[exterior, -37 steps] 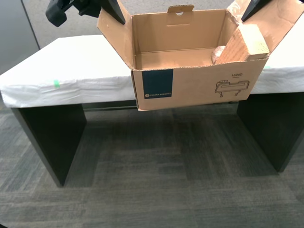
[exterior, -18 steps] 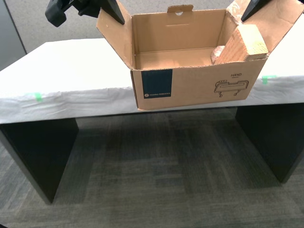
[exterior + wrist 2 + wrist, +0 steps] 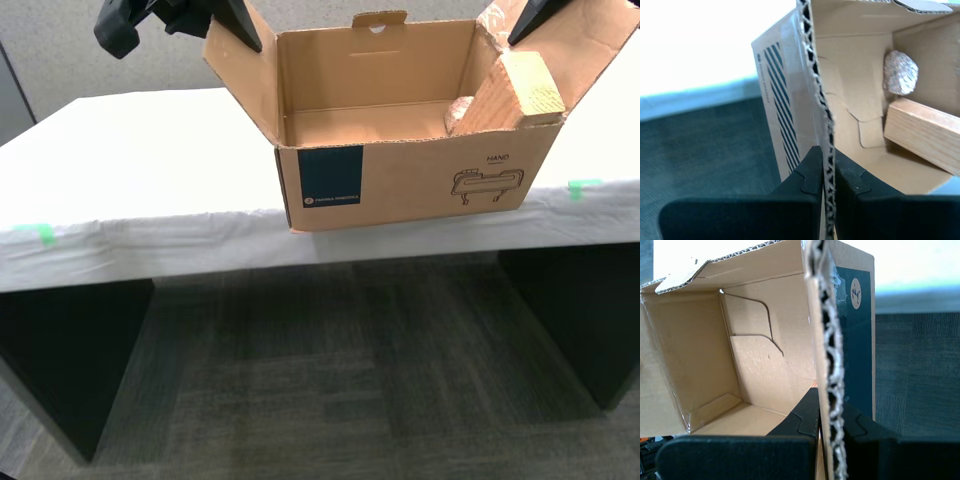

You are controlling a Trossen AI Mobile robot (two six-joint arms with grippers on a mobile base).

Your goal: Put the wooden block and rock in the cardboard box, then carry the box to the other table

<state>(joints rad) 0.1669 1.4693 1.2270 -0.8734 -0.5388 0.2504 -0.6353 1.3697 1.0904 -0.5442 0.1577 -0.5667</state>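
Observation:
The cardboard box (image 3: 400, 185) hangs open between my two grippers, its front over the near edge of the other table (image 3: 140, 170). The wooden block (image 3: 515, 92) leans tilted in the box's corner at the exterior view's right, with the rock (image 3: 460, 110) beside it. My first gripper (image 3: 831, 410) is shut on the edge of the side flap at the exterior view's left (image 3: 235, 25). My second gripper (image 3: 827, 160) is shut on the opposite flap, near the rock (image 3: 901, 72) and the block (image 3: 922, 132).
The table's wrinkled white sheet carries green tape marks (image 3: 40, 232) (image 3: 582, 186) along its front edge. Dark table legs (image 3: 70, 350) stand on grey carpet (image 3: 330, 380) below. A grey partition wall runs behind the table.
The camera has moved toward the table: the table top now sits lower and wider in view and the tape marks have shifted. The box and both grippers keep their place in the view.

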